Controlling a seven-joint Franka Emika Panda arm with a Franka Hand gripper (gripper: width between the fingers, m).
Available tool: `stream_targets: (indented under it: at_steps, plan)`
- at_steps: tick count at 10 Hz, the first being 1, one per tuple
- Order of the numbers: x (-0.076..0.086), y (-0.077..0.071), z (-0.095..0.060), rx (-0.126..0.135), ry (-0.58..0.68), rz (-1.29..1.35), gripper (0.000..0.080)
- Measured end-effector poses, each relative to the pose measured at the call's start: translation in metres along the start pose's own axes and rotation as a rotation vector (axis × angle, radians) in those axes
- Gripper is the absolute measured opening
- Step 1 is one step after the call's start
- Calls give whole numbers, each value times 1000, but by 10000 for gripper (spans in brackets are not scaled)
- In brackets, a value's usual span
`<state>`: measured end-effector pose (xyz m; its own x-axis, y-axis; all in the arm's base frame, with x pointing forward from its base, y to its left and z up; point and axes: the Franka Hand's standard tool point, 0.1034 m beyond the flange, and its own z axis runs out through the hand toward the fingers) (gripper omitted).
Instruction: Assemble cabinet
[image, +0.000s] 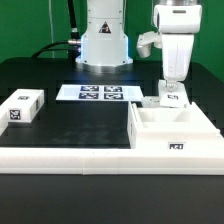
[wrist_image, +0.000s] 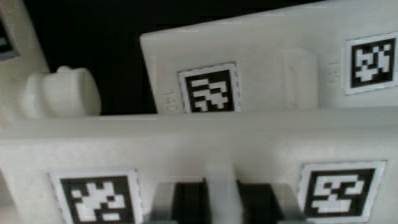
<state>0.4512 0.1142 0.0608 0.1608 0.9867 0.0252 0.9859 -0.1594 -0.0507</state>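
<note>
The cabinet body (image: 176, 128), a white open-topped box with a marker tag on its front, stands at the exterior view's right. My gripper (image: 172, 90) hangs straight down over its far side and is shut on a small white tagged panel (image: 173, 98), held roughly flat just behind the body. In the wrist view my gripper (wrist_image: 217, 205) pinches the raised ridge in the middle of this panel (wrist_image: 196, 150), with a tag on either side of the fingers. Beyond it lies a white tagged cabinet face (wrist_image: 267, 60) with a rounded white peg (wrist_image: 63, 92) beside it.
A separate white tagged block (image: 22, 107) lies at the exterior view's left. The marker board (image: 100, 93) lies flat at the back centre before the arm's base. A long low white L-shaped rail (image: 70, 155) runs along the front and beside the cabinet body.
</note>
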Motion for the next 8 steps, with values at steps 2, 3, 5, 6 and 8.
stream_targets:
  at_steps: [2, 3, 5, 6, 8]
  plan:
    - [2, -1, 1, 1, 0, 9, 70]
    - [4, -1, 1, 1, 1, 18, 70]
    - [4, -2, 1, 2, 0, 25, 70]
    - [4, -2, 1, 3, 0, 26, 70]
    - [3, -2, 1, 3, 0, 26, 70]
